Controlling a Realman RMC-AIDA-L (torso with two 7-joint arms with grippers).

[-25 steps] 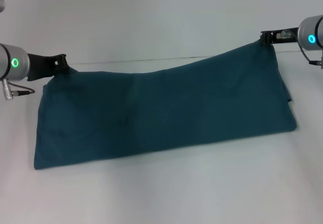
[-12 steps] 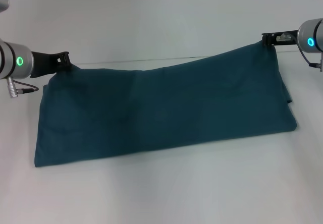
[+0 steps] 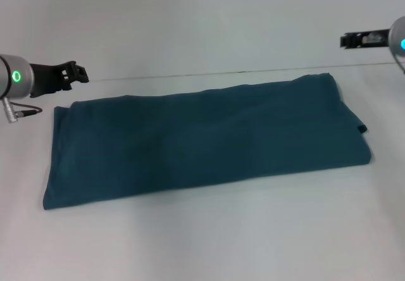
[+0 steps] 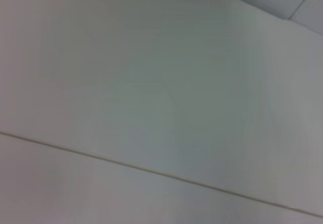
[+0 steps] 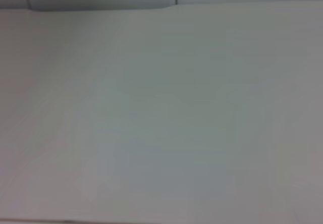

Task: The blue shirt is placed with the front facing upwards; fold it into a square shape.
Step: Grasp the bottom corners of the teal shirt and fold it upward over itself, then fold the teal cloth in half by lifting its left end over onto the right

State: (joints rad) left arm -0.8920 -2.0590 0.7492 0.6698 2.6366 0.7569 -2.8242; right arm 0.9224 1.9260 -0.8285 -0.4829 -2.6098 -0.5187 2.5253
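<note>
Found the blue shirt (image 3: 202,142) lying flat on the table (image 3: 209,243), folded into one long band and stretched crosswise from the left side to the right. Saw only plain teal fabric facing up, with soft creases across the middle. Noted the band's left end sitting nearer the robot than its right end, so that the whole strip lay on a slant. Noted a small dark flap poking out at the right-hand edge, closer to the near corner.

Spotted the left gripper (image 3: 79,72) in the head view, just beyond the shirt's far left corner, lifted clear of the cloth and touching nothing. Judged it released, fingers slightly parted, with no fabric between them.

Spotted the right gripper (image 3: 347,39) up past the shirt's far right corner, well apart from the cloth. Judged it released too, empty and holding nothing.

Made out a thin pale seam (image 3: 190,76) running across behind the shirt, between the two grippers.

Got nothing from either wrist view but blank pale surface crossed by a faint line; no fingers or shirt in those.
</note>
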